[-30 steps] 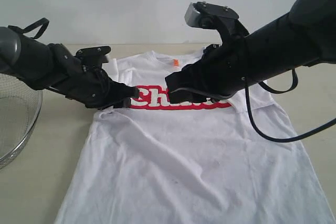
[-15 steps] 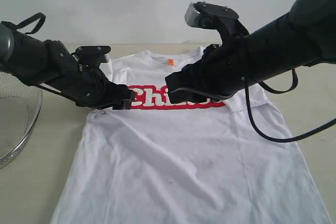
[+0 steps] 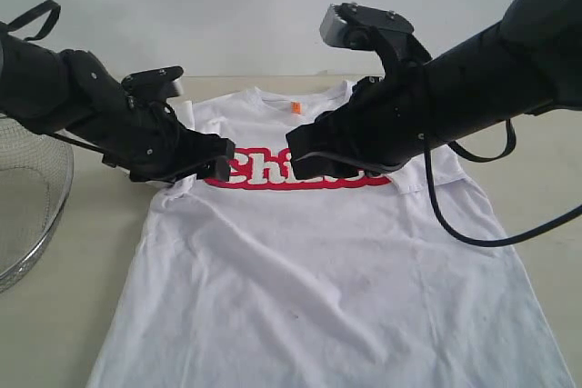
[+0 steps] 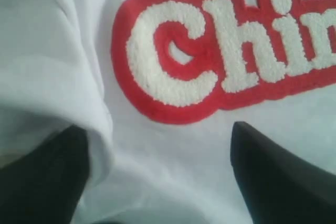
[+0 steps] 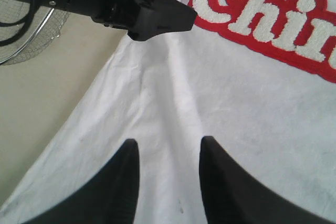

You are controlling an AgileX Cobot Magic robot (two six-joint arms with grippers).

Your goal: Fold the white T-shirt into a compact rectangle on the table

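- The T-shirt (image 3: 336, 270) lies spread flat, print up, on the table (image 3: 64, 315), with its hem nearest.
- The left gripper (image 4: 157, 129) sits low at the start of the red lettering (image 3: 273, 168). Its fingers are wide apart and hold nothing, and a fold of cloth lies against one.
- The right gripper (image 5: 168, 150) hovers well above the shirt, farther right, fingers partly apart over a crease.
- The orange neck tag (image 3: 296, 107) lies farthest, and a wire basket (image 3: 36, 215) stands left.
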